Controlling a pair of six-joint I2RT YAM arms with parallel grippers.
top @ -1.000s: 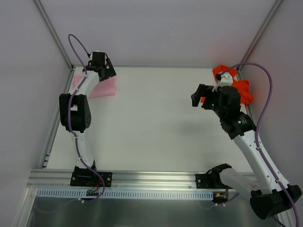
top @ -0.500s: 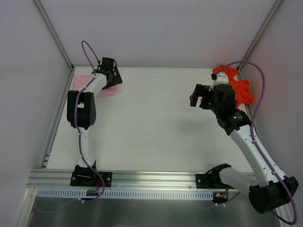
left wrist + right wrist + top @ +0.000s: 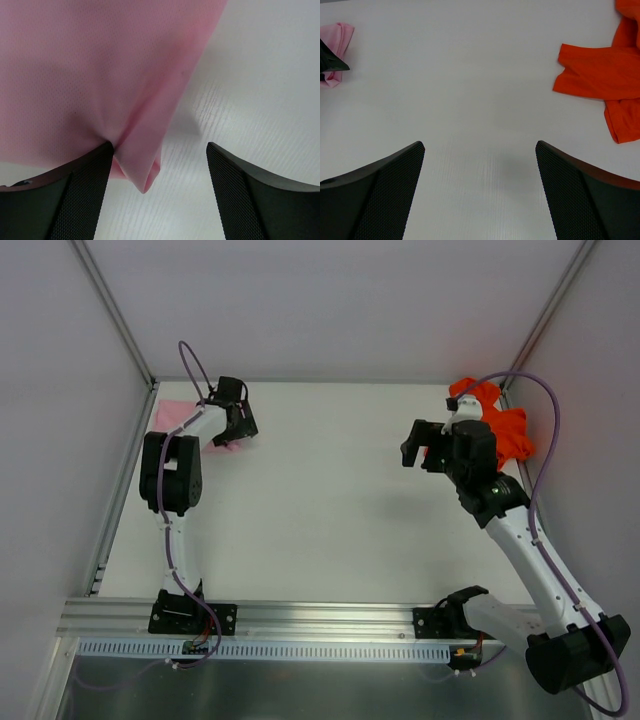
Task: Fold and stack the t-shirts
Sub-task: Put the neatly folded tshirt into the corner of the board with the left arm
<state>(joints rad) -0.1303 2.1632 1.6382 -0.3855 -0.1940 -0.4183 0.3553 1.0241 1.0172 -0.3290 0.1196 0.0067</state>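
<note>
pink t-shirt (image 3: 176, 412) far-left, orange t-shirt (image 3: 508, 430) crumpled far-right

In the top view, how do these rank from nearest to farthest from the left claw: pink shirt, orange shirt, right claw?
1. Pink shirt, at the left claw, far-left corner.
2. Right claw, centre-right.
3. Orange shirt, far-right corner.

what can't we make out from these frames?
- Pink t-shirt: in the top view the left arm covers most of it. The left wrist view crops it at the top and left edges, so its fold state is unknown.
- Orange t-shirt: the right arm overlaps it from above, and the right wrist view cuts it at the right edge.
- Left gripper: the fingers stand apart around a cloth corner, but whether they grip it is unclear.
</note>
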